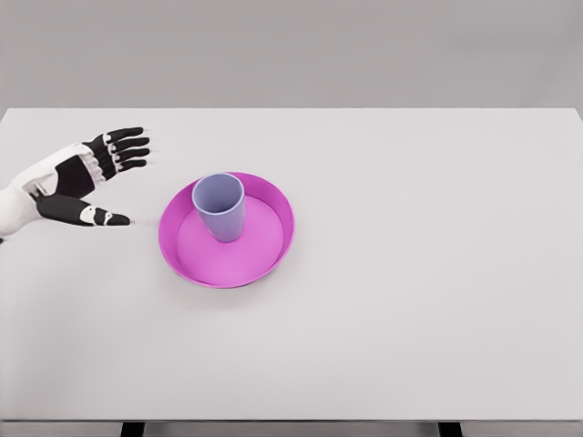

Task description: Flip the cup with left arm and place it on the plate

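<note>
From my remote seat I had only the head view to go by. The left hand (86, 177) hung over the worktop (437, 273) with its fingers (127, 146) spread wide and the thumb splayed low toward the table, holding nothing. The right arm did not show at all, so the left was the only hand anywhere near the work.

The cup (219, 207) stood upright, mouth upward, inside the plate (273, 250), set toward the side of the plate nearest the fingers. It lay off beyond the fingertips, to their far side and slightly lower in the picture, with a clear strip of bare worktop between the fingertips and the plate's rim. Nothing touched it. Its long axis ran vertical, roughly square to the line the fingers pointed along.

I judged the task as good as finished: the cup sat mouth-up and rested on the plate, and the open hand stood apart from it. Whatever move came next turned on that gap. The hand could draw away along its own forearm without crossing the plate. I reckoned the only risk was a sideways sweep of the fingertips clipping the rim and nudging the cup.
</note>
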Robot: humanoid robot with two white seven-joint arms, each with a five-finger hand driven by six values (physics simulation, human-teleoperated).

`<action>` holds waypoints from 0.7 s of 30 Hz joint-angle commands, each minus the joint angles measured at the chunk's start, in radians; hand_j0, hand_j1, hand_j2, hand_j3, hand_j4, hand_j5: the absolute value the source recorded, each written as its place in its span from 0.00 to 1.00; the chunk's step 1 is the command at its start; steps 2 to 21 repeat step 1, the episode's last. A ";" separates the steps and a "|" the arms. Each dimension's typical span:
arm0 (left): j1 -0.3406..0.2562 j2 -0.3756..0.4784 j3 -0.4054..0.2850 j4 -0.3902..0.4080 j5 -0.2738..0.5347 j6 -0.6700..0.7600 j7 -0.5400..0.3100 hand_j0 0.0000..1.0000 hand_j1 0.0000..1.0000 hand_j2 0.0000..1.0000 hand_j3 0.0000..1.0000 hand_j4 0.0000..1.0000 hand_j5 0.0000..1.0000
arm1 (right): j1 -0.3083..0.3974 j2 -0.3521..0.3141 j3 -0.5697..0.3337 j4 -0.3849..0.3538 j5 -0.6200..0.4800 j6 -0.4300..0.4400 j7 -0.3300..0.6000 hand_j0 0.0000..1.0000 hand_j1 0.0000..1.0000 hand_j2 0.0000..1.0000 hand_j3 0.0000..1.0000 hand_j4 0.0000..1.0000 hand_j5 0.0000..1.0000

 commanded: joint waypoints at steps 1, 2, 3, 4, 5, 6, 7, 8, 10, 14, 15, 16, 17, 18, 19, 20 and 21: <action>0.000 0.027 0.012 0.025 0.013 0.005 -0.029 1.00 1.00 1.00 1.00 1.00 1.00 | 0.002 0.000 0.000 0.000 0.001 -0.001 0.000 1.00 1.00 1.00 1.00 1.00 1.00; 0.000 0.027 0.012 0.025 0.013 0.005 -0.029 1.00 1.00 1.00 1.00 1.00 1.00 | 0.002 0.000 0.000 0.000 0.001 -0.001 0.000 1.00 1.00 1.00 1.00 1.00 1.00; 0.000 0.027 0.012 0.025 0.013 0.005 -0.029 1.00 1.00 1.00 1.00 1.00 1.00 | 0.002 0.000 0.000 0.000 0.001 -0.001 0.000 1.00 1.00 1.00 1.00 1.00 1.00; 0.000 0.027 0.012 0.025 0.013 0.005 -0.029 1.00 1.00 1.00 1.00 1.00 1.00 | 0.002 0.000 0.000 0.000 0.001 -0.001 0.000 1.00 1.00 1.00 1.00 1.00 1.00; 0.000 0.027 0.012 0.025 0.013 0.005 -0.029 1.00 1.00 1.00 1.00 1.00 1.00 | 0.002 0.000 0.000 0.000 0.001 -0.001 0.000 1.00 1.00 1.00 1.00 1.00 1.00; 0.000 0.027 0.012 0.025 0.013 0.005 -0.029 1.00 1.00 1.00 1.00 1.00 1.00 | 0.002 0.000 0.000 0.000 0.001 -0.001 0.000 1.00 1.00 1.00 1.00 1.00 1.00; 0.000 0.027 0.012 0.025 0.013 0.005 -0.029 1.00 1.00 1.00 1.00 1.00 1.00 | 0.002 0.000 0.000 0.000 0.001 -0.001 0.000 1.00 1.00 1.00 1.00 1.00 1.00; 0.000 0.027 0.012 0.025 0.013 0.005 -0.029 1.00 1.00 1.00 1.00 1.00 1.00 | 0.002 0.000 0.000 0.000 0.001 -0.001 0.000 1.00 1.00 1.00 1.00 1.00 1.00; 0.000 0.027 0.012 0.025 0.013 0.005 -0.029 1.00 1.00 1.00 1.00 1.00 1.00 | 0.002 0.000 0.000 0.000 0.001 -0.001 0.000 1.00 1.00 1.00 1.00 1.00 1.00; 0.000 0.027 0.012 0.025 0.013 0.005 -0.029 1.00 1.00 1.00 1.00 1.00 1.00 | 0.002 0.000 0.000 0.000 0.001 -0.001 0.000 1.00 1.00 1.00 1.00 1.00 1.00; 0.000 0.027 0.012 0.025 0.013 0.005 -0.029 1.00 1.00 1.00 1.00 1.00 1.00 | 0.002 0.000 0.000 0.000 0.001 -0.001 0.000 1.00 1.00 1.00 1.00 1.00 1.00; 0.000 0.027 0.012 0.025 0.013 0.005 -0.029 1.00 1.00 1.00 1.00 1.00 1.00 | 0.002 0.000 0.000 0.000 0.001 -0.001 0.000 1.00 1.00 1.00 1.00 1.00 1.00; 0.000 0.027 0.012 0.025 0.013 0.005 -0.029 1.00 1.00 1.00 1.00 1.00 1.00 | 0.002 0.000 0.000 0.000 0.001 -0.001 0.000 1.00 1.00 1.00 1.00 1.00 1.00; 0.000 0.027 0.012 0.025 0.013 0.005 -0.029 1.00 1.00 1.00 1.00 1.00 1.00 | 0.002 0.000 0.000 0.000 0.001 -0.001 0.000 1.00 1.00 1.00 1.00 1.00 1.00; 0.000 0.027 0.012 0.025 0.013 0.005 -0.029 1.00 1.00 1.00 1.00 1.00 1.00 | 0.002 0.000 0.000 0.000 0.001 -0.001 0.000 1.00 1.00 1.00 1.00 1.00 1.00; 0.000 0.027 0.012 0.025 0.013 0.005 -0.029 1.00 1.00 1.00 1.00 1.00 1.00 | 0.002 0.000 0.000 0.000 0.001 -0.001 0.000 1.00 1.00 1.00 1.00 1.00 1.00; 0.000 0.027 0.012 0.025 0.013 0.005 -0.029 1.00 1.00 1.00 1.00 1.00 1.00 | 0.002 0.000 0.000 0.000 0.001 -0.001 0.000 1.00 1.00 1.00 1.00 1.00 1.00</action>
